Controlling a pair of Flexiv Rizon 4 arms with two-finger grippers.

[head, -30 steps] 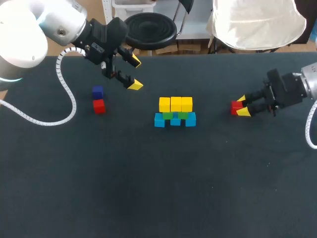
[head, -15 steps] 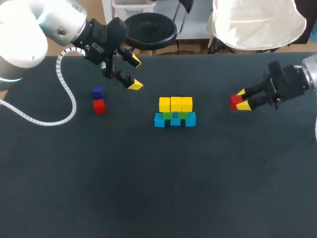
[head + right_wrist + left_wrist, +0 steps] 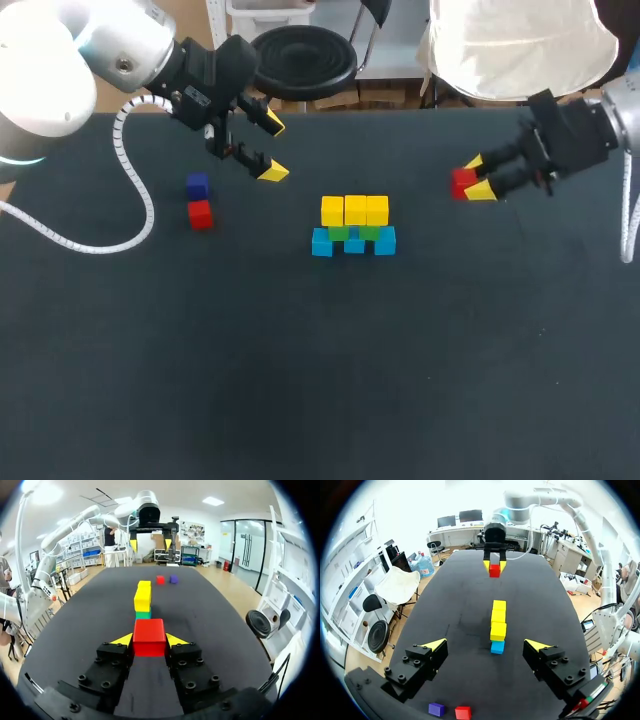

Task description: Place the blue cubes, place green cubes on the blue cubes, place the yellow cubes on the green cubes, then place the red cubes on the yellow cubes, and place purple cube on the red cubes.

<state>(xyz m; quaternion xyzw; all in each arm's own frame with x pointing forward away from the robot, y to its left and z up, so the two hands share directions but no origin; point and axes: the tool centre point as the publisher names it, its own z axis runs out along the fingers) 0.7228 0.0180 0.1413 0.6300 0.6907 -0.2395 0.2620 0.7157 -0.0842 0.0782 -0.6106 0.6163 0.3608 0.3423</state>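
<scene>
A stack stands mid-table: blue cubes point(image 3: 353, 243) at the bottom, green cubes point(image 3: 354, 233) on them, three yellow cubes point(image 3: 354, 210) on top. My right gripper point(image 3: 472, 181) hangs above the table to the stack's right, shut on a red cube point(image 3: 461, 182); the red cube point(image 3: 149, 636) fills the gap between its fingers, with the stack point(image 3: 143, 600) straight ahead. A second red cube point(image 3: 201, 214) and a purple cube point(image 3: 197, 186) lie at the left. My left gripper point(image 3: 272, 148) hovers open behind the stack, nothing between its fingers point(image 3: 485, 649).
The black table point(image 3: 320, 380) has wide bare room in front of the stack. Its far edge runs just behind both grippers. The loose red cube point(image 3: 463, 712) and purple cube point(image 3: 436, 709) lie close under my left gripper.
My right gripper has risen and moved back and slightly left toward the stack, carrying the red cube. The left arm and the cubes on the table have stayed still.
</scene>
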